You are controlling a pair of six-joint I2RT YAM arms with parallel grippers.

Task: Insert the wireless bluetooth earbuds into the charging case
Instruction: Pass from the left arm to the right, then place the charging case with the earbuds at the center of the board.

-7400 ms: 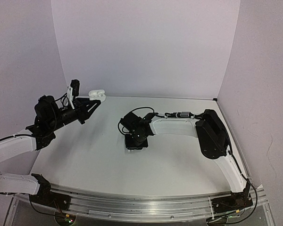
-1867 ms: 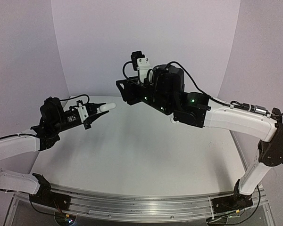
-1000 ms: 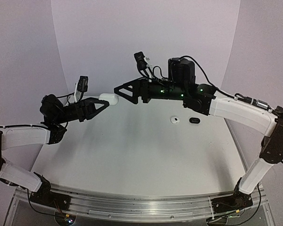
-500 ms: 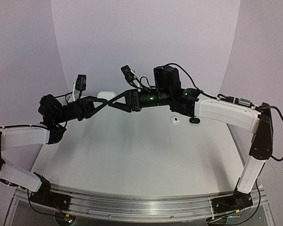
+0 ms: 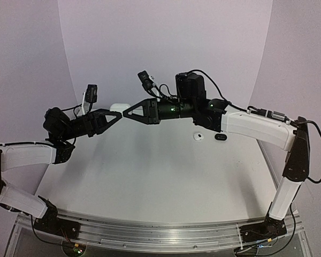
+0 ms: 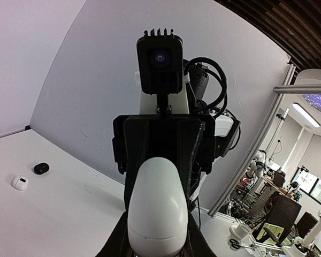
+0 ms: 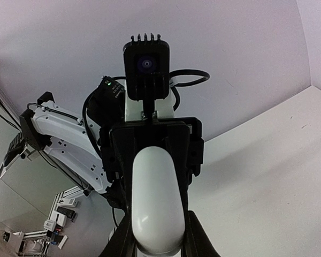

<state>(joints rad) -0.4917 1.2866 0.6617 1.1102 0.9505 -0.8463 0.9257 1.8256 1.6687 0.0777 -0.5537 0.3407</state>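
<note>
My left claw and right claw both clamp the charging case — left wrist, not right, shows white earbud, black earbud.

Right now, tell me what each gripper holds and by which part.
The left gripper clamps the white charging case by one end, in mid-air. The right gripper has its fingers around the opposite end; whether they grip it cannot be told.
</note>
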